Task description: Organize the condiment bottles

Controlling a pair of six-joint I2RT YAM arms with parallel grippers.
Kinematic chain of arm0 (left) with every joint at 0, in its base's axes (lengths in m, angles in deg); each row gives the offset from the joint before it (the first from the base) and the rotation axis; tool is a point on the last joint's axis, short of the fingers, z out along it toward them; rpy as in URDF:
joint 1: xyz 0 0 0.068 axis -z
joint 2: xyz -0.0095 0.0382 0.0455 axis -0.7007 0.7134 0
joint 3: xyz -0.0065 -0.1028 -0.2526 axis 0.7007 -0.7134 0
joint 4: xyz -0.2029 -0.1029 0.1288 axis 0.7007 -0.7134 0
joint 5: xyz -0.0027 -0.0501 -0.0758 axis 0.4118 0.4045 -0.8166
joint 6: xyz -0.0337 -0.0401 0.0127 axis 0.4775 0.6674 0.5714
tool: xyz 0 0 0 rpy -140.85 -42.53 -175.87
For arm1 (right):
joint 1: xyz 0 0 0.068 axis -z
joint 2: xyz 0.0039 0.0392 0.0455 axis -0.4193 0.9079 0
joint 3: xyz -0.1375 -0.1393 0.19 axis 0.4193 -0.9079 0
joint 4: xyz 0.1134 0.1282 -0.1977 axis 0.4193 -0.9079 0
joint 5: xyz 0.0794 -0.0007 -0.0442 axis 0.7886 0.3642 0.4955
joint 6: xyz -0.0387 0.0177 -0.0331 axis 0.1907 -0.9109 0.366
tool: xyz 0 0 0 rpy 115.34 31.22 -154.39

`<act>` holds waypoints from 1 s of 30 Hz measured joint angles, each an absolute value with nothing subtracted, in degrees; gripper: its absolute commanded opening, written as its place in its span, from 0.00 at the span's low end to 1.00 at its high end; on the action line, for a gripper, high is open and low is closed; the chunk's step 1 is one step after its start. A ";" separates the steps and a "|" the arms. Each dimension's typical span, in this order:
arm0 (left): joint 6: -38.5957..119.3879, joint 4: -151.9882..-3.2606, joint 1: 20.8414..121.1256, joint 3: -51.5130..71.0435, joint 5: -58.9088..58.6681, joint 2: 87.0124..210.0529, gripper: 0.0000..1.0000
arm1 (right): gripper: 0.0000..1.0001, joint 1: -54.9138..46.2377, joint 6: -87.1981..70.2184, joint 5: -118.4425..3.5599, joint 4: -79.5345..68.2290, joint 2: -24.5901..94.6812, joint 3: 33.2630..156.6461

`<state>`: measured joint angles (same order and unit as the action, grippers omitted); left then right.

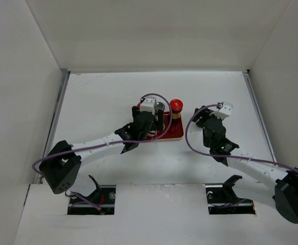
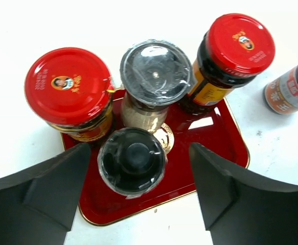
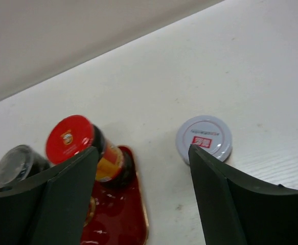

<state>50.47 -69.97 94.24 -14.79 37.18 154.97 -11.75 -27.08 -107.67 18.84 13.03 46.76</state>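
Four condiment bottles stand on the red tray (image 2: 215, 145): a red-capped dark one (image 2: 68, 87) at the left, a grey-capped white-bodied one (image 2: 155, 71) in the middle, a second red-capped one (image 2: 241, 43) at the right, and a small black-capped one (image 2: 132, 161) in front. My left gripper (image 2: 139, 171) is open, one finger on each side of the black-capped bottle, not touching it. A short pale-capped bottle (image 3: 204, 138) stands on the table right of the tray. My right gripper (image 3: 142, 153) is open and empty, above and just short of it.
White walls close the table on three sides. From above, the tray (image 1: 175, 134) lies mid-table with the right red-capped bottle (image 1: 176, 105) at its far right corner. The left gripper (image 1: 147, 127) hangs over the tray, and the right gripper (image 1: 201, 115) is beside it.
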 measured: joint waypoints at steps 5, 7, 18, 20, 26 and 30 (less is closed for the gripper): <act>50.12 -68.29 94.37 -17.26 37.22 151.30 0.89 | 0.31 -7.05 -26.21 -109.05 17.23 17.16 49.84; 49.98 -67.02 94.02 -19.42 37.29 147.78 0.89 | 0.56 -5.36 -25.97 -109.81 15.89 19.70 52.34; 52.91 -48.86 86.61 -43.68 43.67 123.45 0.91 | 0.96 -1.76 -24.70 -111.32 7.22 31.85 57.89; 54.38 -48.05 84.36 -46.52 44.67 121.42 0.91 | 0.93 -1.21 -25.07 -111.12 5.84 33.36 58.26; 58.36 -46.41 80.58 -49.39 45.02 119.82 0.91 | 0.82 -0.31 -26.45 -109.81 5.38 37.14 60.84; 59.71 -45.18 80.32 -49.43 44.67 120.37 0.91 | 0.77 0.34 -26.95 -107.91 5.34 39.65 61.52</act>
